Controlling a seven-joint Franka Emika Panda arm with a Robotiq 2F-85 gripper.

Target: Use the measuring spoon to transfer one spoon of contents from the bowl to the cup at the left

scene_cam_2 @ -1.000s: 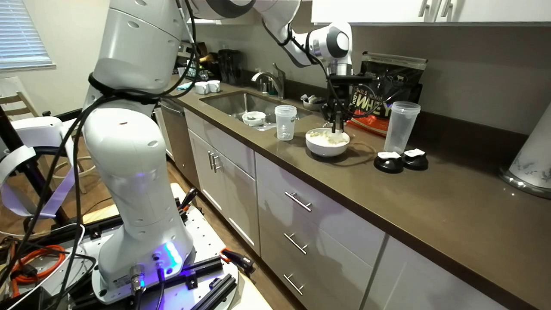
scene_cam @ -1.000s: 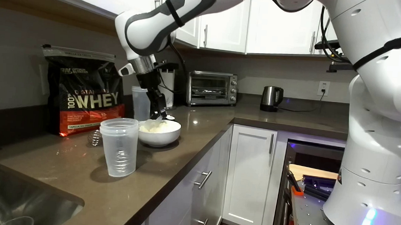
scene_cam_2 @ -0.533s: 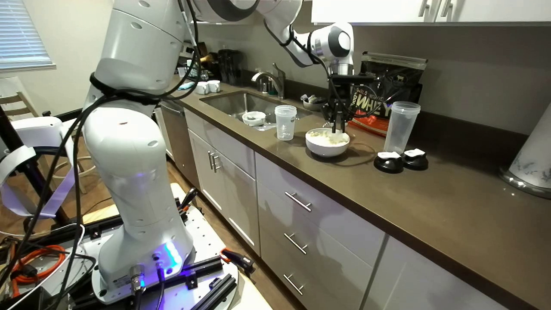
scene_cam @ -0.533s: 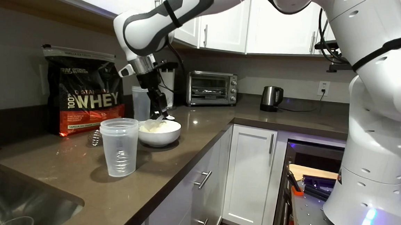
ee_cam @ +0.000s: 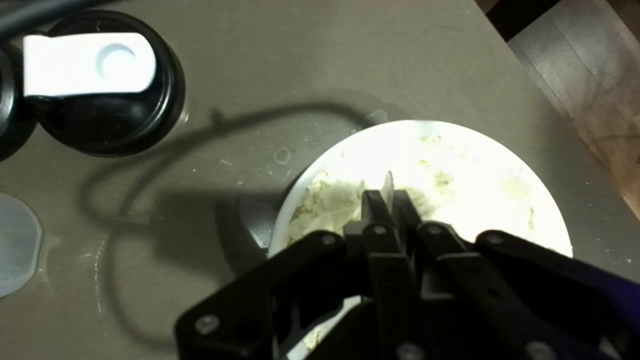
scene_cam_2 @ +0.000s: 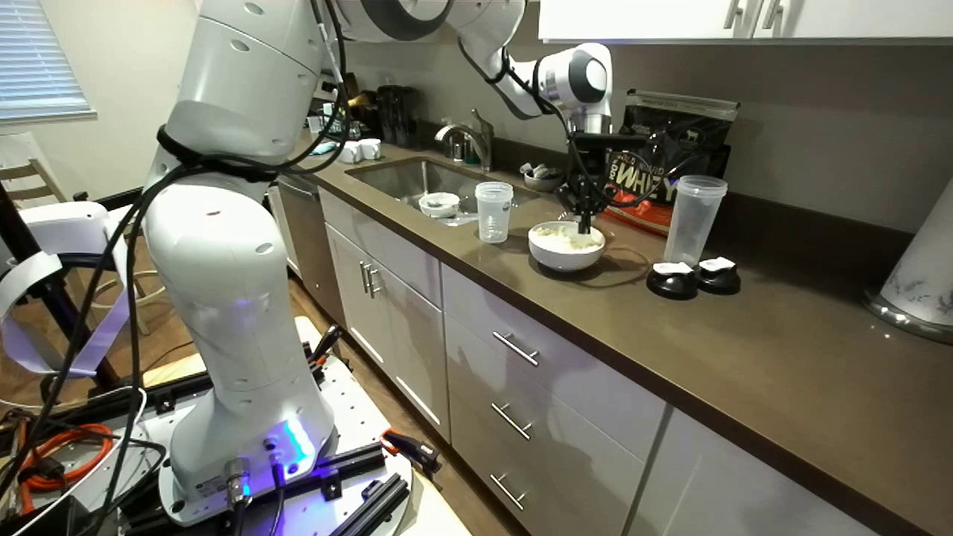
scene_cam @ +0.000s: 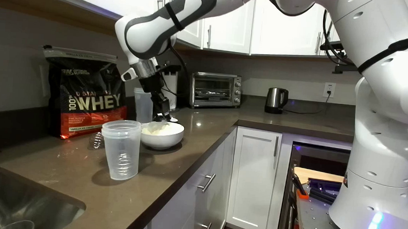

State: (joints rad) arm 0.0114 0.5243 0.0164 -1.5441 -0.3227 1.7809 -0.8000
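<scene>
White cabinets (scene_cam: pixel 284 23), grey wall (scene_cam_2: pixel 834 141), blinds (scene_cam_2: pixel 41 59)

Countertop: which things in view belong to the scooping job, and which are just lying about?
In the job: measuring spoon, held in the tool; powder; bowl; cup by the sink.
Lying about: whey bag, other cup, two black lids, wire ball, kettle, toaster oven.

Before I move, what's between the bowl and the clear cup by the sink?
Just bare countertop between the bowl and the clear cup; the gap shows in an exterior view.
</scene>
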